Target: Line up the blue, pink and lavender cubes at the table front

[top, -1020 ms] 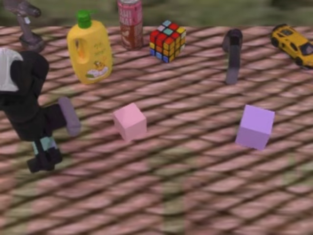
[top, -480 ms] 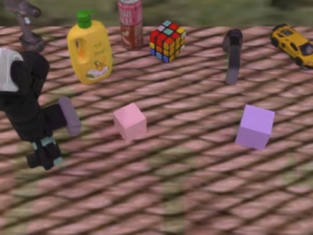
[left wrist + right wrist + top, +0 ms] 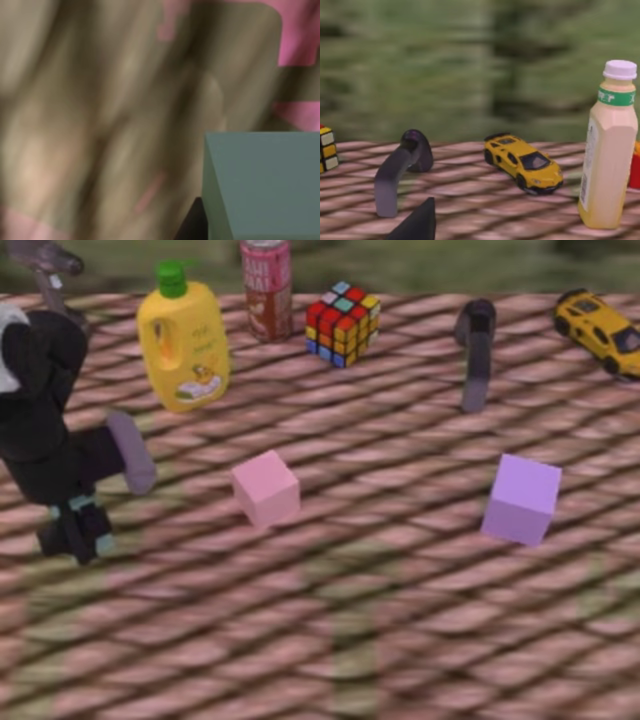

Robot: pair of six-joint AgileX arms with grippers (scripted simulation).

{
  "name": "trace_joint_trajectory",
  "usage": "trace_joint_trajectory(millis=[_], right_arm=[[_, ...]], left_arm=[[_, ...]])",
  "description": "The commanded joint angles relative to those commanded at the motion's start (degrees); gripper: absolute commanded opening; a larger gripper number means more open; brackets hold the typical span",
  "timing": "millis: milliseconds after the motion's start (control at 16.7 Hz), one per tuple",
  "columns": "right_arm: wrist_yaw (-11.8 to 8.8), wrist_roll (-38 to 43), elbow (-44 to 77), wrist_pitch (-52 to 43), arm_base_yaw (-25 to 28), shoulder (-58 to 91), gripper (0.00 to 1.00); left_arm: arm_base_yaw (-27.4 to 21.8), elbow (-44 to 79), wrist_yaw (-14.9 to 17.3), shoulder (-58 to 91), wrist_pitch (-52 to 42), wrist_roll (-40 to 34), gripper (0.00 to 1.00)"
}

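**Left claw grips the blue cube**

At your frame's left edge, the left claw [image 3: 72,535] pinches the small matte grey-blue cube [image 3: 262,185] above the tabletop [image 3: 330,640]. The mid-sized matte pink cube [image 3: 266,488] sits centre-left, the large matte lavender cube [image 3: 521,499] right.

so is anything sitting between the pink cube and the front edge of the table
Nothing visible does. In the top view the pink cube has only bare table between it and the front edge. The lavender cube sits well off to its right, and the left end effector is off to its left, at the table's left side.
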Motion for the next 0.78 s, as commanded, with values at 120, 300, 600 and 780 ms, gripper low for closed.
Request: trace_joint_trajectory(millis=[120, 300, 600, 780], right_arm=[[0.0, 0.0, 0.0, 0.0, 0.0, 0.0, 1.0], [0.0, 0.0, 0.0, 0.0, 0.0, 0.0, 1.0], [0.0, 0.0, 0.0, 0.0, 0.0, 0.0, 1.0], [0.0, 0.0, 0.0, 0.0, 0.0, 0.0, 1.0]], left_arm=[[0.15, 1.84, -0.03, -2.01, -4.07, 0.07, 0.0], [0.33, 3.07, -0.05, -3.57, -6.23, -0.03, 0.0], [-0.79, 3.71, -0.07, -2.82, -6.42, -0.27, 0.0], [-6.5, 8.8, -0.11, 0.37, -8.66, -2.82, 0.0]])
